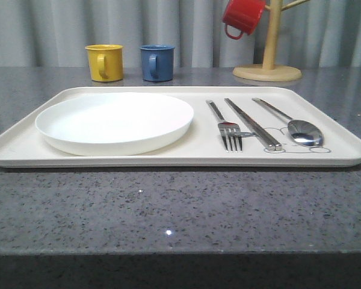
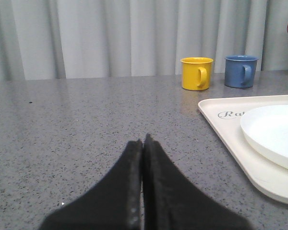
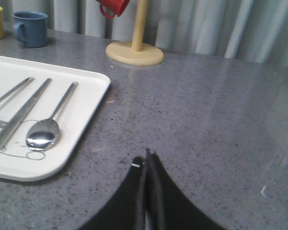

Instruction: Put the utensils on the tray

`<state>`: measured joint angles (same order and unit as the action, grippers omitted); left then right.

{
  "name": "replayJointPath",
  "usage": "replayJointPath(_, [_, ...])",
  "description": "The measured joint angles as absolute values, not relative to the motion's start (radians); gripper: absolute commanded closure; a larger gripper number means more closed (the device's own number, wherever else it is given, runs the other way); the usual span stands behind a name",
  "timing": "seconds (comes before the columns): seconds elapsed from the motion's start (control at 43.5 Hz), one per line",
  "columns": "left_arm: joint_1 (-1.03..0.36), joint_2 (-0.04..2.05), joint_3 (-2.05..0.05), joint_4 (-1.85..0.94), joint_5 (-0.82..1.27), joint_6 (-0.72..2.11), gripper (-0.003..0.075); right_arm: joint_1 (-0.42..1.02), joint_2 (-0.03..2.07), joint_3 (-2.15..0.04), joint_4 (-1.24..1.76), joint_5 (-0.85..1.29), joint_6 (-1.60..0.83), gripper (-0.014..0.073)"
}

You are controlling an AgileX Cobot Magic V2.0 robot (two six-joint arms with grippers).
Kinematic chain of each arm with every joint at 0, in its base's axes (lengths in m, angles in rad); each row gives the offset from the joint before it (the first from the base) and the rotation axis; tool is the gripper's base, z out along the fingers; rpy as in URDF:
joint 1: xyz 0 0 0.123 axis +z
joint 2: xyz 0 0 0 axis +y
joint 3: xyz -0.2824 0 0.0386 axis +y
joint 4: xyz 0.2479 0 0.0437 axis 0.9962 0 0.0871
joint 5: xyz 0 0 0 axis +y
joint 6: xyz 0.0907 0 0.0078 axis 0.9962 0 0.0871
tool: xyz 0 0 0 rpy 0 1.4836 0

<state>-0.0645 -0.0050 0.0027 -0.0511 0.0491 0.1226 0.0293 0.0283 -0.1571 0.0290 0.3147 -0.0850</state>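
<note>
Wrist views: left tool and right tool both closed, empty, over bare surface. Fork, chopsticks, spoon lie side by side on tray, right of plate.

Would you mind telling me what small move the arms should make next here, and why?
Probably none beyond holding both arms back: the task looks done. The fork, chopsticks and spoon all lie on the tray beside the plate. The left gripper and right gripper are shut, empty, over bare countertop off the tray.
</note>
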Motion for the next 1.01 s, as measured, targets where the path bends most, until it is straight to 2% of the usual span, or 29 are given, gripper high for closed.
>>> replayJointPath(0.184, [-0.064, -0.005, 0.003, -0.051, 0.049, 0.123, 0.0738, -0.016, -0.010, 0.023, 0.029, 0.131, -0.085, 0.0662])
replayJointPath(0.552, [-0.064, -0.005, 0.003, -0.051, 0.047, 0.124, 0.0738, -0.016, -0.010, 0.027, 0.037, 0.040, -0.019, 0.0662])
replayJointPath(1.011, [-0.064, -0.005, 0.003, -0.051, 0.047, 0.124, 0.0738, -0.016, -0.010, 0.027, 0.037, 0.038, 0.042, 0.0662])
